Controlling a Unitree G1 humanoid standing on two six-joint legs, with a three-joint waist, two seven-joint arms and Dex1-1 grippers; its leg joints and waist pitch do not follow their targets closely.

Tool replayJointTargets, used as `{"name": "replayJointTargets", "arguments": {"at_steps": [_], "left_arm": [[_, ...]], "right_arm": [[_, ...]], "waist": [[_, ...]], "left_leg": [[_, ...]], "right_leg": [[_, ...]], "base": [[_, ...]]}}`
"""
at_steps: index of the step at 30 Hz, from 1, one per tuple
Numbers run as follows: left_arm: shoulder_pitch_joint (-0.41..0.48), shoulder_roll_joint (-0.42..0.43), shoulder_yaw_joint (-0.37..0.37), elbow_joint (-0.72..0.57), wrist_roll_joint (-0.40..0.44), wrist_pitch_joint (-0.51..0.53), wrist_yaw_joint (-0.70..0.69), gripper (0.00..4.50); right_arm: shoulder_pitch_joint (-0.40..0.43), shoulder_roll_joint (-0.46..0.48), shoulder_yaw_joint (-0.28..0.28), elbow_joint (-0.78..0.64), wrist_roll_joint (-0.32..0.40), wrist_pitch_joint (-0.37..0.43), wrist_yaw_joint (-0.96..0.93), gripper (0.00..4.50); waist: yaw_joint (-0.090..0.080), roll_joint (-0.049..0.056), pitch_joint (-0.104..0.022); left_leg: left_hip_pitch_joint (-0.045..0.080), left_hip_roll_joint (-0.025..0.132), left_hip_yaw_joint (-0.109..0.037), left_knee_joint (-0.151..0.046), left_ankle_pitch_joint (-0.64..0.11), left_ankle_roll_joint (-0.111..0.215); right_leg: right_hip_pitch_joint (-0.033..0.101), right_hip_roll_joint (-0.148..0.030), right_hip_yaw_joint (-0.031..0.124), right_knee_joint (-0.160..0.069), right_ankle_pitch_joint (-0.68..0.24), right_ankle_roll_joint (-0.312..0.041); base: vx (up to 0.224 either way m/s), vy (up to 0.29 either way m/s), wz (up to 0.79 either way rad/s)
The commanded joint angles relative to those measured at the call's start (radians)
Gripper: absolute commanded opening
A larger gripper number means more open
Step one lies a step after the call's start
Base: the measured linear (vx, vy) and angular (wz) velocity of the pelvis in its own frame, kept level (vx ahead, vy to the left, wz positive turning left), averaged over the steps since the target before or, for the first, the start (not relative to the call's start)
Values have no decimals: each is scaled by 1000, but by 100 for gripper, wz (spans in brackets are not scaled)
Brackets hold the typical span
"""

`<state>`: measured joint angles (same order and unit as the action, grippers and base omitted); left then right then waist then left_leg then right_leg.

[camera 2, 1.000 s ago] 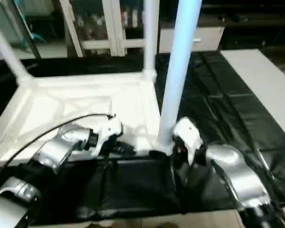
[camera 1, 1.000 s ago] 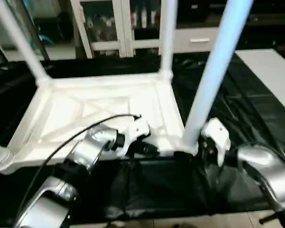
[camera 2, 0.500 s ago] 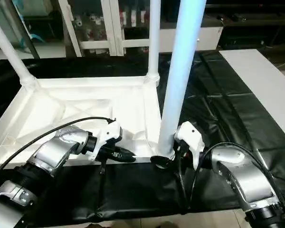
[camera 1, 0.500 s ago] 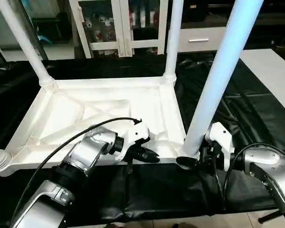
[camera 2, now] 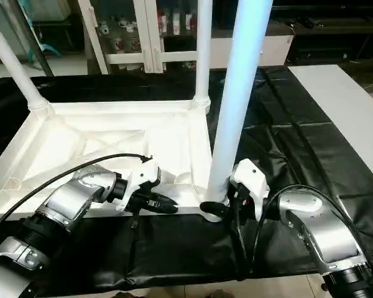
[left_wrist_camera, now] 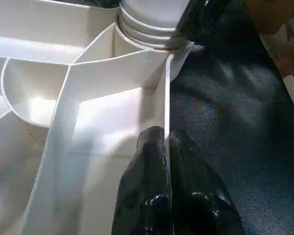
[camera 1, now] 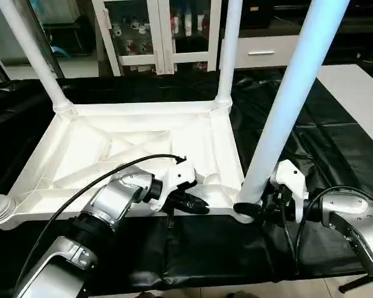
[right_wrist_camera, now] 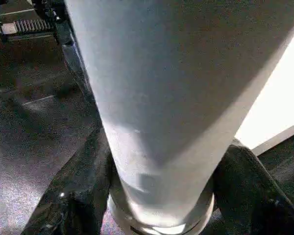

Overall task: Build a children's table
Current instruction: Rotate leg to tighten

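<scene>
- Left wrist view: the left gripper (left_wrist_camera: 165, 147) is pinched on the upturned tabletop's (camera 1: 137, 149) near rim, likely steadying it on the black cover (camera 1: 336, 161).
- Right gripper (camera 1: 252, 210) is clamped round the near right leg (camera 1: 286, 112) at its base, probably seating it in the corner socket.

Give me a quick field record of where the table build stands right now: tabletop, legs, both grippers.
tabletop: white tabletop lies ribbed underside up on the black-covered work surface
legs: four stand upright at the corner sockets; near-right leg meets its socket beside the right gripper
left gripper: left gripper is shut on the tabletop's near rim, one finger on each side of the thin wall
right gripper: right gripper has its fingers on both sides of the near-right leg's base
background: white glass-door cabinet
</scene>
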<state>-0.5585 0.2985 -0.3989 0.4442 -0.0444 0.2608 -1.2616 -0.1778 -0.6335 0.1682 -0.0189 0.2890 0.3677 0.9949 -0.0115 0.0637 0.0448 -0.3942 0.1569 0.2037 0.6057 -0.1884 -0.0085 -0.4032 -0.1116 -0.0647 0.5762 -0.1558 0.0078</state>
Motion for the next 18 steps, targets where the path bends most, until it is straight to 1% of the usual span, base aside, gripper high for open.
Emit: {"name": "replayJointTargets", "arguments": {"at_steps": [1,2,6,7,9,10,11,13,14,15,16,18], "left_arm": [[-6,-4,-3,-31,-6,3,-1,0],[-6,-4,-4,-31,-5,3,0,0],[-6,-5,-3,-28,-4,-2,5,0],[-6,-7,-1,-27,-4,-6,10,0],[-8,-15,6,-20,-2,-15,30,0],[-13,-30,15,-5,-1,-22,55,0],[-15,-33,16,-1,0,-23,62,0],[-34,-69,31,49,14,-43,132,0],[-39,-79,35,62,15,-46,148,0],[-49,-99,44,89,17,-52,181,0],[-59,-119,52,116,19,-57,212,0],[-88,-164,66,181,28,-67,291,0]], "right_arm": [[6,-9,49,7,-29,-11,34,252],[7,-6,50,10,-31,-13,34,252],[7,1,49,15,-34,-16,30,251],[6,12,43,20,-33,-18,17,251],[-2,42,25,35,-30,-7,-29,251],[-20,81,9,66,-45,4,-104,251],[-23,87,7,71,-49,3,-116,250],[-50,158,-9,125,-82,3,-237,249],[-56,174,-12,136,-86,6,-261,249],[-68,206,-19,158,-92,11,-310,249],[-80,239,-26,179,-98,18,-356,249],[-115,309,-36,242,-129,24,-473,249]], "waist": [[1,-21,-63],[1,-23,-63],[2,-22,-64],[2,-23,-64],[1,-22,-64],[-1,-25,-61],[-3,-24,-58],[-18,-25,-56],[-24,-25,-54],[-28,-26,-54],[-34,-24,-54],[-49,-26,-53]], "left_leg": [[21,71,-35,-80,-279,78],[22,71,-35,-80,-280,78],[22,71,-36,-79,-269,81],[21,71,-35,-80,-269,84],[22,70,-35,-79,-271,83],[22,70,-35,-80,-288,78],[22,68,-35,-81,-301,71],[23,65,-41,-83,-363,32],[24,63,-43,-84,-396,16],[26,61,-43,-83,-412,11],[31,61,-46,-84,-441,-6],[28,58,-50,-84,-467,-17]], "right_leg": [[42,-44,37,-67,-287,-240],[42,-44,37,-67,-289,-240],[43,-43,37,-65,-275,-242],[43,-43,37,-65,-273,-244],[42,-43,36,-65,-280,-244],[41,-43,36,-69,-308,-239],[38,-41,35,-70,-332,-235],[36,-42,30,-80,-440,-200],[32,-40,28,-84,-484,-181],[28,-40,27,-86,-501,-174],[24,-40,26,-91,-529,-161],[23,-39,23,-93,-543,-150]], "base": [[0,0,0],[0,0,0],[0,0,0],[0,0,0],[0,0,0],[0,0,0],[0,0,0],[0,0,0],[0,0,0],[0,0,0],[0,0,0],[0,0,0]]}}
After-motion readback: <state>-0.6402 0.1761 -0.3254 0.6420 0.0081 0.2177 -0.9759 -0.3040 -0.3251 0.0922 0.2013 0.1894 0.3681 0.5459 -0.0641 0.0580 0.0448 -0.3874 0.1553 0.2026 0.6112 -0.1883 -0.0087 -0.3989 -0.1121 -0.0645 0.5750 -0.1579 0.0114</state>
